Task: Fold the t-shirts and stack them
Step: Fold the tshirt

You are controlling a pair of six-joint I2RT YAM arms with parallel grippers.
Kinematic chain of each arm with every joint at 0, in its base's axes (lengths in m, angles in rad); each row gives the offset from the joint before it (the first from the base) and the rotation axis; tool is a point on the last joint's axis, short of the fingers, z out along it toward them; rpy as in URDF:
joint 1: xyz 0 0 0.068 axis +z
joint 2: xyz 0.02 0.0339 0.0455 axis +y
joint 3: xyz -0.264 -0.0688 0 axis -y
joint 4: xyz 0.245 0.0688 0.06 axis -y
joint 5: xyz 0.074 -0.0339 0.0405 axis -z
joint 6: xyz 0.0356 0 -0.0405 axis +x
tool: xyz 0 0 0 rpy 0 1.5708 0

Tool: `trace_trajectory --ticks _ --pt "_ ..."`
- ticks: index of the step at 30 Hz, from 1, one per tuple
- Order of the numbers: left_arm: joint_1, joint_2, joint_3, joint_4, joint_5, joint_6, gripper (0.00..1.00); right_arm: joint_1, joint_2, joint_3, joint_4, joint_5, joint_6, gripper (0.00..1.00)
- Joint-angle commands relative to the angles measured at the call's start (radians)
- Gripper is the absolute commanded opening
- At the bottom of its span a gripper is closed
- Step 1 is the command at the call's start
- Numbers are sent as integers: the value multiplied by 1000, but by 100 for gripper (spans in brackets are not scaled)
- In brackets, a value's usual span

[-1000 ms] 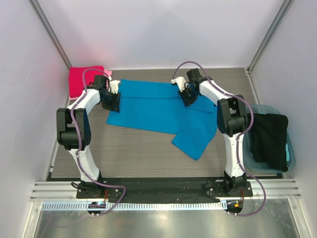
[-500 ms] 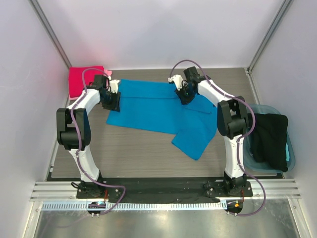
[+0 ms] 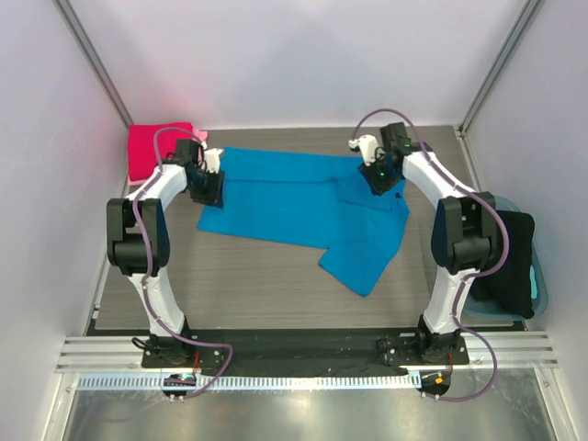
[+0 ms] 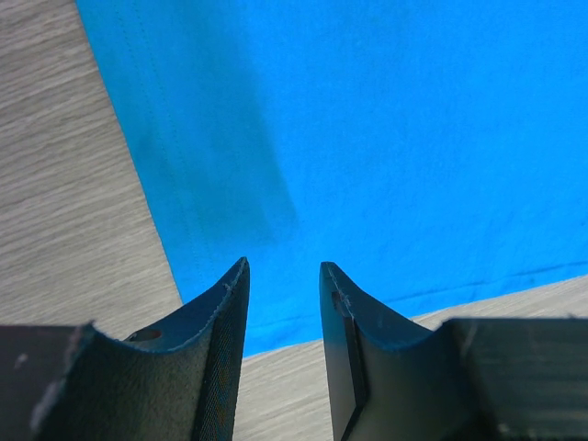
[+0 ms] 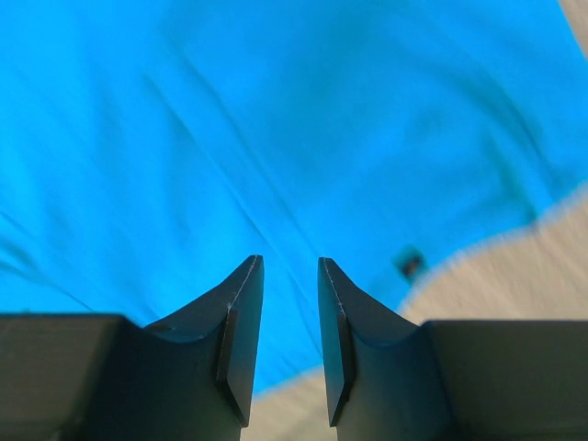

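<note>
Here the blue t-shirt lies spread on the middle of the table, and the red t-shirt sits folded at the far left corner. The step in hand seems to be folding the blue one. The left gripper hangs over its left edge and the right gripper probably over a sleeve. Only the wrist views show both claws slightly parted, holding nothing. Next they must descend and pinch the cloth.

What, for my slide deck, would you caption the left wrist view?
Left gripper, fingers slightly apart, poised over a corner of the bright blue t-shirt on the wood-grain table.
</note>
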Motion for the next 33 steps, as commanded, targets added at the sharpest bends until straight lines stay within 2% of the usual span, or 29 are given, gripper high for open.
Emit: trace_trajectory --ticks 1,14,33 --pt "6 22 46 18 7 -5 38 -57 -69 -60 -16 33 -37 36" --pt "7 100 69 -16 -63 15 37 -97 -11 -36 -82 -2 -76 38" --pt "6 107 72 -20 -74 13 38 -110 95 19 -96 8 -70 36"
